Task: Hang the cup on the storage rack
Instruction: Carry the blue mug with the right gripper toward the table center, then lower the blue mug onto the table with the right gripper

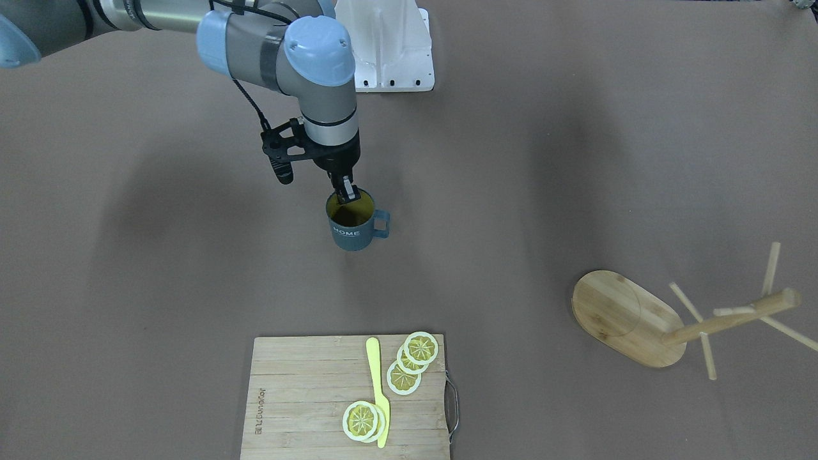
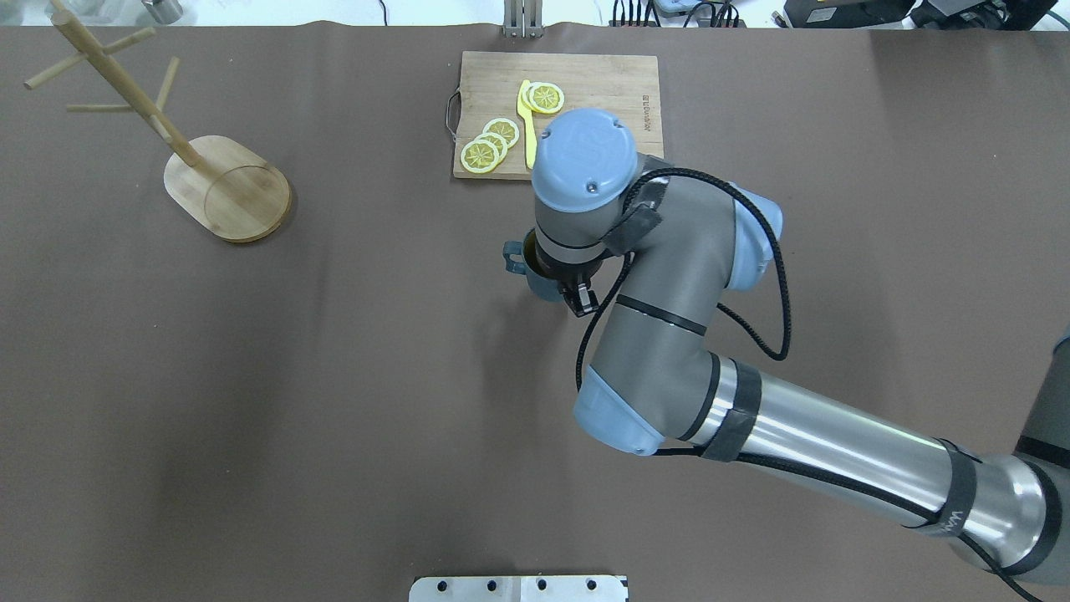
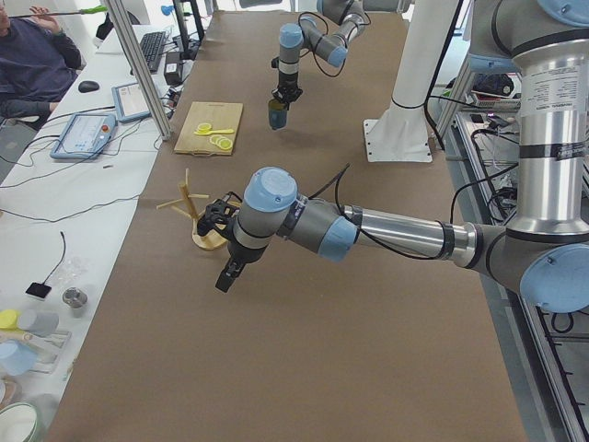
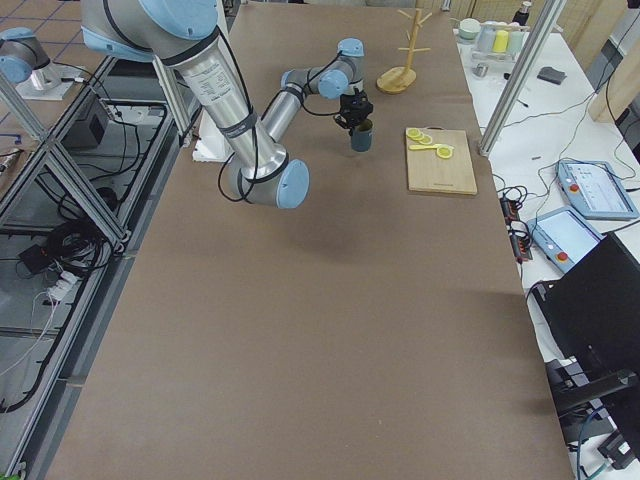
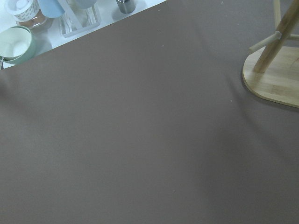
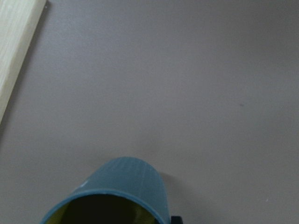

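Note:
The blue-grey cup [image 1: 350,231] with "HOME" lettering and a yellow inside is held upright in the air above mid-table, its handle toward the rack side. It also shows in the right wrist view [image 6: 126,179] and partly in the overhead view [image 2: 514,255]. My right gripper [image 1: 345,191] reaches down from above, one finger inside the cup, and is closed on its far rim. The storage rack [image 1: 623,316] stands far off at the table's left end [image 2: 230,188]. My left gripper [image 3: 225,279] hovers over bare table near the rack [image 3: 195,216]; I cannot tell whether it is open or shut.
A wooden cutting board [image 1: 300,396] with lemon slices and a yellow knife lies at the far edge, just beyond the cup. A white mount [image 1: 390,51] sits at the robot's side. Several cups and jars [image 5: 18,42] stand past the table's left end.

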Controlling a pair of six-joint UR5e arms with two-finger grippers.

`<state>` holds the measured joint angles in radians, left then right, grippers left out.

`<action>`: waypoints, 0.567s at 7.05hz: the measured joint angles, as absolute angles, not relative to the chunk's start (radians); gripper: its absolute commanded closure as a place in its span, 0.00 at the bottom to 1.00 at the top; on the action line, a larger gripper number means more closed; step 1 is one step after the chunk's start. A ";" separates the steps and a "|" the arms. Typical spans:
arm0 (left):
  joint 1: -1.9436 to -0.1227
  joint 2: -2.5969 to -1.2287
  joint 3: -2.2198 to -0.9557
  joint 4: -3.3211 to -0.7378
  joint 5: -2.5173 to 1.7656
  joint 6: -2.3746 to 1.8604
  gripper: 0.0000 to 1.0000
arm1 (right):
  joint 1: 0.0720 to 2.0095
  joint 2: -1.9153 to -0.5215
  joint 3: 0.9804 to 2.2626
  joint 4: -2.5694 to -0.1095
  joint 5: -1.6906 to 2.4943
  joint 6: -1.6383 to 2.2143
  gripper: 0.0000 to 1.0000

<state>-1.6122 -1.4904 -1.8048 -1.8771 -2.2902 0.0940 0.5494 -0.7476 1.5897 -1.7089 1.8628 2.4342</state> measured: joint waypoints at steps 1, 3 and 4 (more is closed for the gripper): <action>-1.612 -1.490 -1.805 -1.877 -2.290 0.094 0.01 | 0.534 -0.716 1.548 -1.711 1.860 2.497 1.00; -1.612 -1.490 -1.805 -1.878 -2.290 0.095 0.01 | 0.482 -0.690 1.521 -1.708 1.837 2.557 0.94; -1.612 -1.490 -1.806 -1.878 -2.290 0.095 0.01 | 0.461 -0.687 1.518 -1.706 1.820 2.566 0.88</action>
<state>-1.6122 -1.4896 -1.8059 -1.8776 -2.2902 0.0950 0.4610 -0.6867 1.5181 -1.7057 1.8205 2.5660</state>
